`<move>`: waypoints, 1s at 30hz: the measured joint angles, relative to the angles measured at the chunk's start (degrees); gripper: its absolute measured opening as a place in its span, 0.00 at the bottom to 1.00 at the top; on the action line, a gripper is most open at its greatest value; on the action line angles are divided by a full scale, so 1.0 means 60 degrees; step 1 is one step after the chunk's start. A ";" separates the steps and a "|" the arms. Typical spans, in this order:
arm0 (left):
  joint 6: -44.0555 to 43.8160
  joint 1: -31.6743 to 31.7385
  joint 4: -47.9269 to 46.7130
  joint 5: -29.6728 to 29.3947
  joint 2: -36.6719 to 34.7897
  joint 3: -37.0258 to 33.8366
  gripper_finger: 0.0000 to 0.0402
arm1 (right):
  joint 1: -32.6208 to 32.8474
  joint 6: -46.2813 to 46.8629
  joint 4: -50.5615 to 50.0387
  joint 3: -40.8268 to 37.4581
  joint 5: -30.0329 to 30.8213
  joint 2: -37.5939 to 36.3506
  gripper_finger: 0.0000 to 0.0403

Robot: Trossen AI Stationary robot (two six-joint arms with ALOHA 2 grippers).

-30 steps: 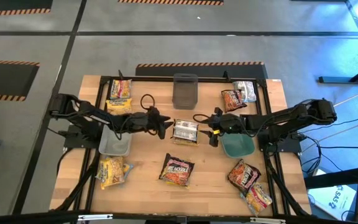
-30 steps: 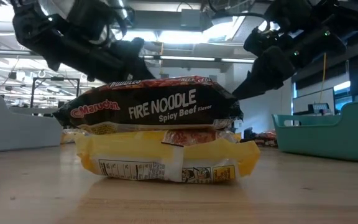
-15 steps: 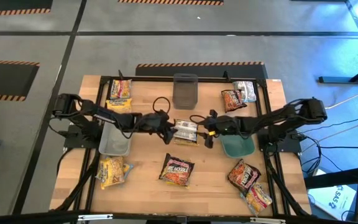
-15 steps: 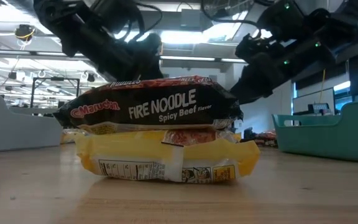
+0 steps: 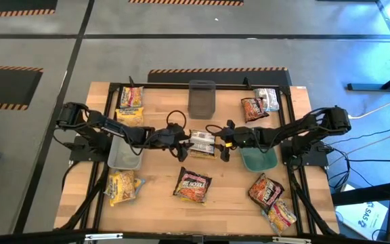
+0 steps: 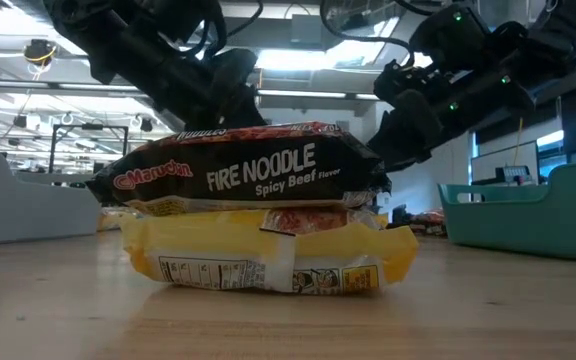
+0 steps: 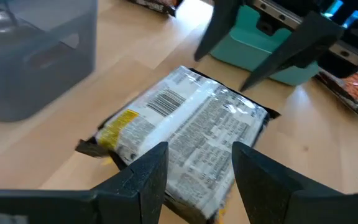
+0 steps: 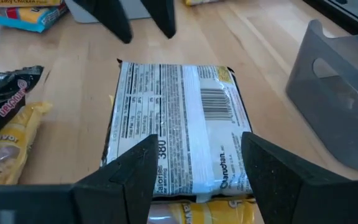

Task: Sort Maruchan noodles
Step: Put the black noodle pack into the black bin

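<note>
Silver-white packet [image 5: 201,141]: mid-table, long axis left-right.
Left gripper [image 5: 183,139]: open, at its left end.
Right gripper [image 5: 221,141]: open, at its right end.

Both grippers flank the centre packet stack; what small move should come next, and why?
Probably lower the left gripper and close on the silver-white plastic noodle packet. Its open fingers straddle one edge, the right gripper the opposite edge, and a yellow packet lies beneath.

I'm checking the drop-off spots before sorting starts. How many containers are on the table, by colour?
clear grey plastic bins: 2
teal plastic bin: 1
Total: 3
</note>
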 joint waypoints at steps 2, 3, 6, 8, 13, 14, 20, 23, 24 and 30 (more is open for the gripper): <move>0.0005 -0.0002 0.0021 -0.0013 0.0000 0.0000 0.43 | 0.0000 -0.0002 0.0006 0.0000 0.0000 0.0000 0.54; 0.0006 -0.0006 0.0044 -0.0008 0.0000 0.0000 0.43 | 0.0000 -0.0002 -0.0001 0.0000 0.0000 -0.0004 0.54; 0.0015 -0.0095 0.0173 -0.0009 0.0000 0.0000 0.43 | 0.0000 -0.0002 -0.0045 0.0000 0.0000 -0.0126 0.54; 0.0016 -0.0180 0.0505 0.0045 0.0027 -0.0004 0.43 | 0.0000 -0.0002 -0.0045 0.0000 0.0001 -0.0241 0.54; 0.0106 -0.0332 0.1503 0.0072 0.0366 0.0000 0.43 | 0.0000 0.0229 -0.0040 0.0082 0.0188 -0.0350 0.54; 0.0180 -0.0307 0.1473 0.0011 0.0463 0.0004 0.43 | 0.0000 0.0259 -0.0053 0.0087 0.0191 -0.0350 0.54; -0.0051 0.0080 0.1009 0.0193 0.0441 -0.0009 0.43 | 0.0016 0.0683 -0.1000 0.0095 -0.0696 -0.0357 0.54; -0.0297 0.0303 0.1074 0.0649 0.0346 0.0036 0.43 | 0.0193 0.0923 -0.1109 0.0095 -0.1118 -0.0301 0.54; -0.0406 0.0362 0.0977 0.0699 0.0346 0.0033 0.43 | 0.0277 0.0919 -0.1095 0.0095 -0.1077 -0.0288 0.54; -0.1024 0.0750 -0.0490 0.0765 0.0357 0.0018 0.43 | 0.0601 0.0662 -0.1013 0.0095 -0.0189 -0.0208 0.54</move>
